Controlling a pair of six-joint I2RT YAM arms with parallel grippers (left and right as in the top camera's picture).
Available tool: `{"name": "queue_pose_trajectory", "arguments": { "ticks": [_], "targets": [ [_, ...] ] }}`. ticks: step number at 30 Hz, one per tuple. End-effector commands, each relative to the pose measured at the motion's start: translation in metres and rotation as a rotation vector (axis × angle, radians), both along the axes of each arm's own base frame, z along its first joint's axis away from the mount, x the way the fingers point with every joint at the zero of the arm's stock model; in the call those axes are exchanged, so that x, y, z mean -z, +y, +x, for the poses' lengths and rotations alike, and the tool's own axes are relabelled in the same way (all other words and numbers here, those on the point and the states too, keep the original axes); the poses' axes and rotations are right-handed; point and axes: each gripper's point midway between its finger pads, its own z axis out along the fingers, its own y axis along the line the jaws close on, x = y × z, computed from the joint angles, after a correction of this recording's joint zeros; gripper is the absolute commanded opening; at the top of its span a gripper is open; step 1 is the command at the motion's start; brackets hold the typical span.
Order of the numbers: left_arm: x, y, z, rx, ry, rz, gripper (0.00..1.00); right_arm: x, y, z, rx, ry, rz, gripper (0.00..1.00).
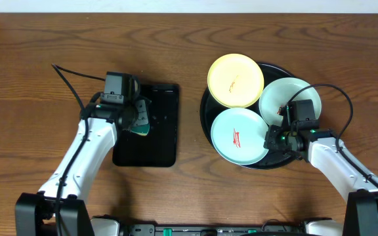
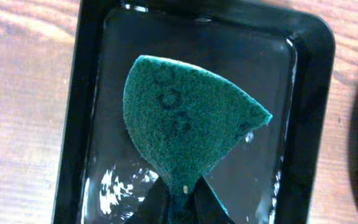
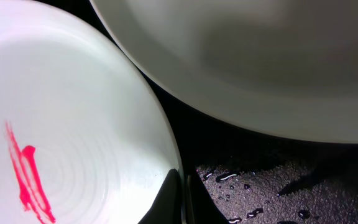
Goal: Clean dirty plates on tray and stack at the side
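On the right half of the wooden table [image 1: 38, 39] sits the round black tray [image 1: 206, 111], and all three plates lie in it. The pale yellow plate [image 1: 235, 80] is at the far left of the tray, with a thin orange smear near its middle. The mint plate [image 1: 238, 136] lies nearest, carrying a red streak, and the third, whitish plate [image 1: 287, 97] is at the far right, partly hidden by the right arm. The yellow plate's edge overlaps the mint one.

The right gripper [image 3: 183, 198] is down at the near right rim of the mint plate, its two fingers pinched together on that rim. From its wrist camera the red smear shows at the left of the plate, the whitish plate fills the far side, and water beads dot the wet tray floor between them.

Well to the left, a smaller rectangular black tray [image 1: 164, 141] lies on the wood. The left gripper [image 2: 178, 200] hangs over it, jaws clamped on the narrow end of a green scouring pad [image 2: 182, 118], which fans out above the tray's glossy, wet bottom.
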Motion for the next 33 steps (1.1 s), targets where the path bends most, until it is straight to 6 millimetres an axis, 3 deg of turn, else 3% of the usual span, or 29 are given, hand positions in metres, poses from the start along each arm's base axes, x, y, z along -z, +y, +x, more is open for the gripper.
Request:
{"name": "queue_pose_trajectory", "arguments": {
  "ticks": [1, 6, 9, 13, 19, 23, 28, 33],
  "targets": [
    [-0.031, -0.022, 0.01, 0.044, -0.026, -0.106, 0.07, 0.004, -0.002, -0.004, 0.0, 0.012, -0.023, 0.01],
    [-0.071, -0.055, 0.021, 0.131, -0.056, -0.15, 0.07, 0.004, -0.002, -0.004, 0.0, 0.012, -0.023, 0.01],
    [-0.084, -0.095, 0.022, 0.211, -0.073, -0.242, 0.07, 0.004, -0.002, -0.004, 0.0, 0.012, -0.023, 0.01],
    [-0.084, -0.154, 0.017, 0.27, -0.053, -0.378, 0.07, 0.004, -0.002, -0.004, 0.0, 0.012, -0.023, 0.01],
    [-0.055, -0.236, -0.001, 0.399, -0.012, -0.427, 0.08, 0.004, -0.002, -0.004, 0.0, 0.013, -0.023, 0.01],
    [-0.027, -0.274, -0.013, 0.394, 0.053, -0.461, 0.07, 0.004, -0.002, -0.005, 0.0, 0.017, -0.024, 0.01],
    [0.012, -0.305, -0.032, 0.401, 0.139, -0.459, 0.08, 0.004, -0.002, -0.006, 0.0, 0.02, -0.024, 0.01],
    [0.048, -0.309, -0.047, 0.357, 0.24, -0.424, 0.07, 0.005, -0.002, -0.007, 0.0, 0.027, -0.025, 0.01]
  ]
}}
